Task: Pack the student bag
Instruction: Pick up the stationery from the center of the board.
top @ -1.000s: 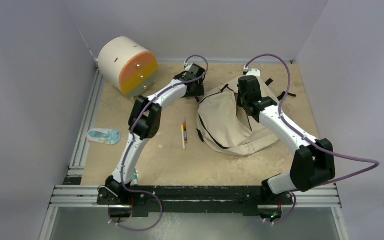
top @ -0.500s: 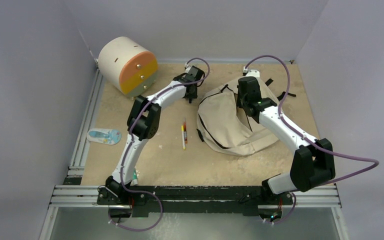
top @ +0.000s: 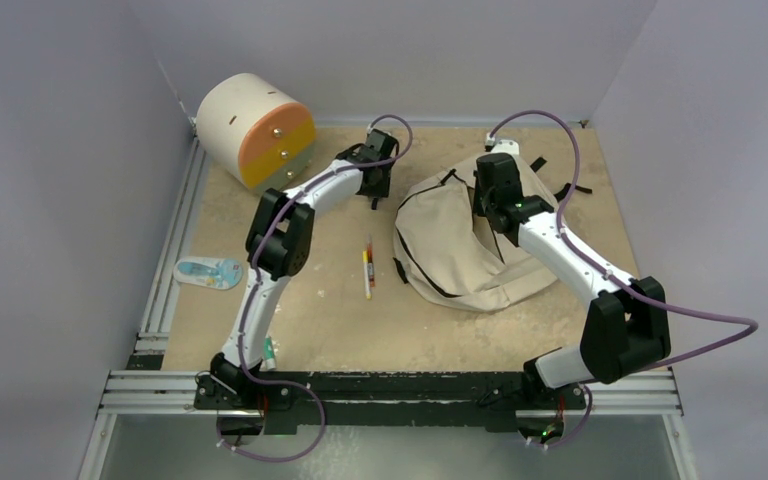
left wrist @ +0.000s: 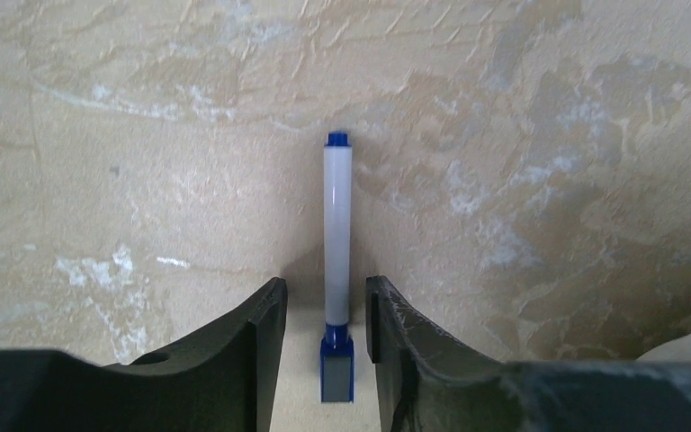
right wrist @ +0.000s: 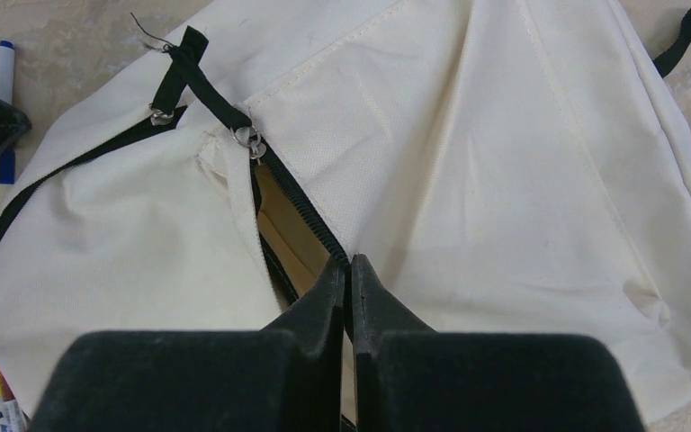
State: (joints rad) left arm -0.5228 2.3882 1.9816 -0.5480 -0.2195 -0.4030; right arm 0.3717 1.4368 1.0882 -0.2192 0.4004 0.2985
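1. The left arm (top: 278, 238) reaches far forward with its elbow raised and its wrist angled downward.
2. The left pincer (left wrist: 324, 283) points down, jaws partly apart.
3. The right arm (top: 563, 258) stretches forward and inward.
4. The right pincer (right wrist: 349, 265) has its fingers pressed together.

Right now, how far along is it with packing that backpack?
Early days. Done: the student bag is unzipped part way, and the right gripper, shut, seems to pinch the zip's edge. In hand: the left gripper straddles a blue-capped marker beside the bag; a firm grip is unclear. Left: the pens and the pale blue item lie outside the bag.
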